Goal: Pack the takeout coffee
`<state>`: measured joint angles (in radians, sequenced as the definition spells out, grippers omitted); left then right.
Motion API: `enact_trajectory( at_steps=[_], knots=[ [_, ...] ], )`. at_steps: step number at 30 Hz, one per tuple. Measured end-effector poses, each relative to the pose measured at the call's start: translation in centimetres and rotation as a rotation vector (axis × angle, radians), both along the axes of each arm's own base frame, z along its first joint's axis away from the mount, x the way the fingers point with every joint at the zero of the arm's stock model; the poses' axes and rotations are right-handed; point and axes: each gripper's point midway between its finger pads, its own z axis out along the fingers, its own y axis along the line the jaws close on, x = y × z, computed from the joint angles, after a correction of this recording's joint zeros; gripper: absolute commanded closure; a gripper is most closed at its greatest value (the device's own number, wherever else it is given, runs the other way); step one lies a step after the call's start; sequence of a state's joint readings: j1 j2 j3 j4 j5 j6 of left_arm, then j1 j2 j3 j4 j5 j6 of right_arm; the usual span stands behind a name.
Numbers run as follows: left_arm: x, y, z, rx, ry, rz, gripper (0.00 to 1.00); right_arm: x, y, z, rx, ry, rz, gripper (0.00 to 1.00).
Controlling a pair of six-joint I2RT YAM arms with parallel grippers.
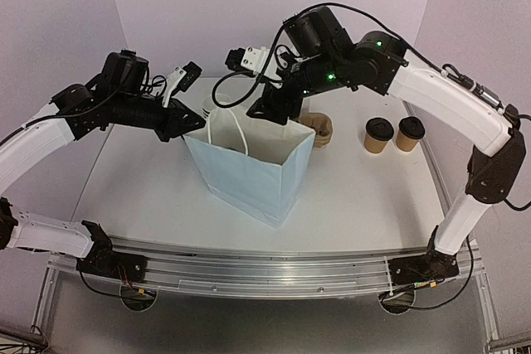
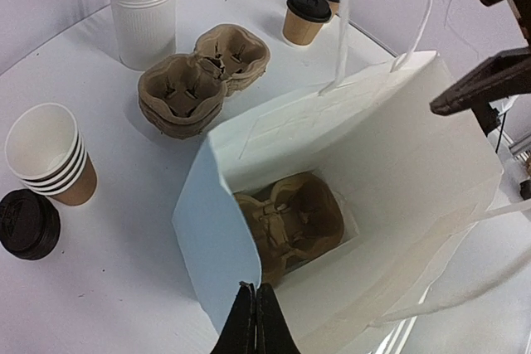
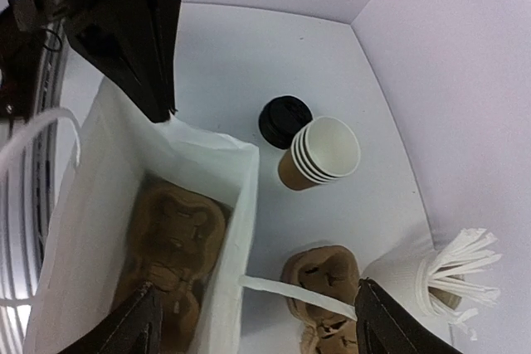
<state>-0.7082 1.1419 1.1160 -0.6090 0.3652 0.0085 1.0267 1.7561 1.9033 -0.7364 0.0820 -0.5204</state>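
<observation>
"Standing upright and open on the white table [image 1: 149, 196]: one pale blue paper bag with white handles [image 1: 249, 176]."

"Grippers?"

"Left gripper [image 2: 255, 304] pinched tight on the bag's left rim corner. Right gripper [image 3: 257, 321] spread wide above the bag's far wall, one finger over the opening, one outside."

"Contents?"

"One brown moulded-pulp cup carrier [image 2: 290, 221] on the bag's floor. Spare carriers [image 1: 319, 128] just behind the bag."

"The coffee?"

"Two brown kraft-paper cups with round black lids [image 1: 379, 134] [image 1: 409, 133], outside, well apart to the bag's right. Stacked lidless cups [image 2: 50, 155] and loose black lids [image 2: 27, 223] behind its left corner."
</observation>
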Motion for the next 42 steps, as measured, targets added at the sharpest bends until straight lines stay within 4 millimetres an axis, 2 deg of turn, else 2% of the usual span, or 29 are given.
enact_trajectory(
  at_steps=[6, 11, 15, 18, 25, 28, 32, 35, 38, 40, 42],
  knots=[
    [0.4, 0.1, 0.1, -0.011, 0.014, 0.035, 1.00, -1.0, -0.4, 0.4, 0.101, 0.159, 0.021, 0.25],
    [0.7, 0.3, 0.0, -0.020, 0.043, 0.080, 1.00, -1.6, -0.3, 1.9, 0.185, 0.244, -0.004, 0.28],
    [1.0, 0.6, -0.2, -0.034, 0.086, 0.148, 1.00, -1.3, -0.4, 4.0, 0.287, 0.309, -0.105, 0.30],
    [1.2, 1.1, -0.2, -0.054, 0.128, 0.209, 0.98, -0.6, -2.4, 5.3, 0.366, 0.335, -0.264, 0.29],
    [0.4, 1.5, -1.2, -0.098, 0.234, 0.269, 0.75, 0.4, -10.1, 5.6, 0.508, 0.378, -0.643, 0.28],
    [0.2, 1.4, -1.2, -0.106, 0.250, 0.266, 0.66, 1.5, -12.2, 5.4, 0.545, 0.399, -0.768, 0.27],
    [0.2, 1.4, -0.9, -0.084, 0.197, 0.228, 0.39, 2.5, -13.8, 3.4, 0.524, 0.450, -0.895, 0.27],
    [0.4, 1.1, 1.0, -0.075, 0.097, 0.168, 0.30, 3.1, -14.7, 2.2, 0.514, 0.490, -0.959, 0.27],
    [0.7, 0.2, 4.6, -0.062, -0.067, 0.043, 0.26, 3.5, -15.6, 1.2, 0.513, 0.533, -1.013, 0.27],
    [0.8, -0.6, 6.6, -0.055, -0.164, -0.039, 0.23, 4.0, -16.7, 0.6, 0.510, 0.552, -1.064, 0.26],
    [0.9, -1.4, 7.7, -0.029, -0.237, -0.124, 0.22, 4.5, -18.2, -0.1, 0.499, 0.564, -1.128, 0.25]
  ],
)
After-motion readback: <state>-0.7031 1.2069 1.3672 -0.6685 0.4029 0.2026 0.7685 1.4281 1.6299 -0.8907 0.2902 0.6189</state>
